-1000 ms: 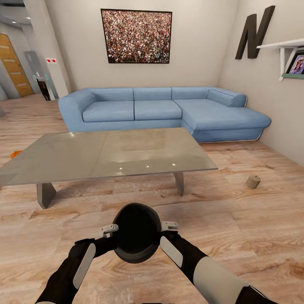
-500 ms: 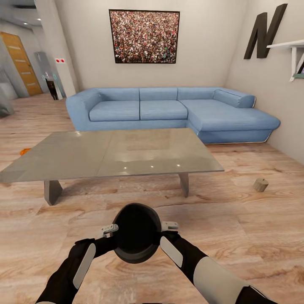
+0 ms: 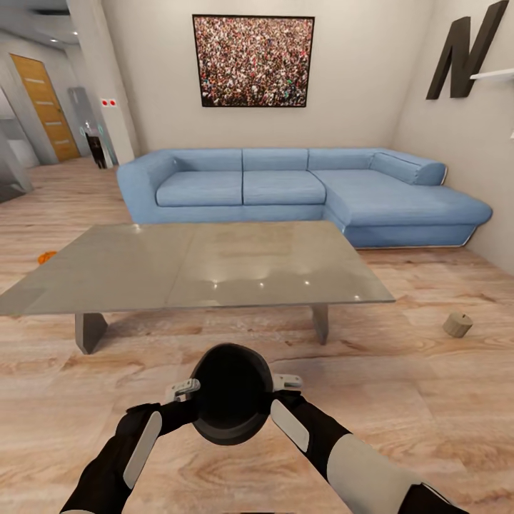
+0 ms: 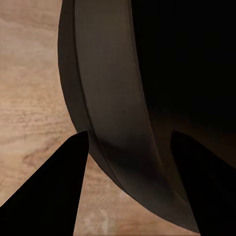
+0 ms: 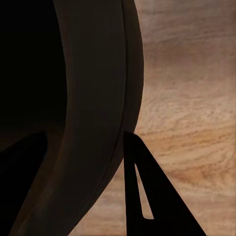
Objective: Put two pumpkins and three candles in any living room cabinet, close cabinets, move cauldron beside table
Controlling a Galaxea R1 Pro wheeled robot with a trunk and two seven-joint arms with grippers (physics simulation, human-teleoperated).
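I hold the black cauldron (image 3: 230,392) above the wood floor, mouth facing me, in front of the low grey-green table (image 3: 200,268). My left gripper (image 3: 189,389) is shut on its left rim and my right gripper (image 3: 285,383) on its right rim. In the left wrist view the cauldron's rim (image 4: 118,123) runs between the dark fingers (image 4: 54,191). The right wrist view shows the rim (image 5: 93,98) clamped the same way. A beige candle (image 3: 457,325) lies on the floor to the right of the table. Part of an orange pumpkin (image 3: 47,256) peeks out beyond the table's left edge.
A blue corner sofa (image 3: 300,189) stands behind the table against the far wall. The right wall (image 3: 464,143) runs close beside the sofa's chaise. An opening with a wooden door (image 3: 46,107) lies at the far left. Bare wood floor (image 3: 400,400) surrounds me.
The camera has moved, so the table, sofa and candle sit further right and a little lower in the picture. Both grippers and the cauldron keep their place in the view.
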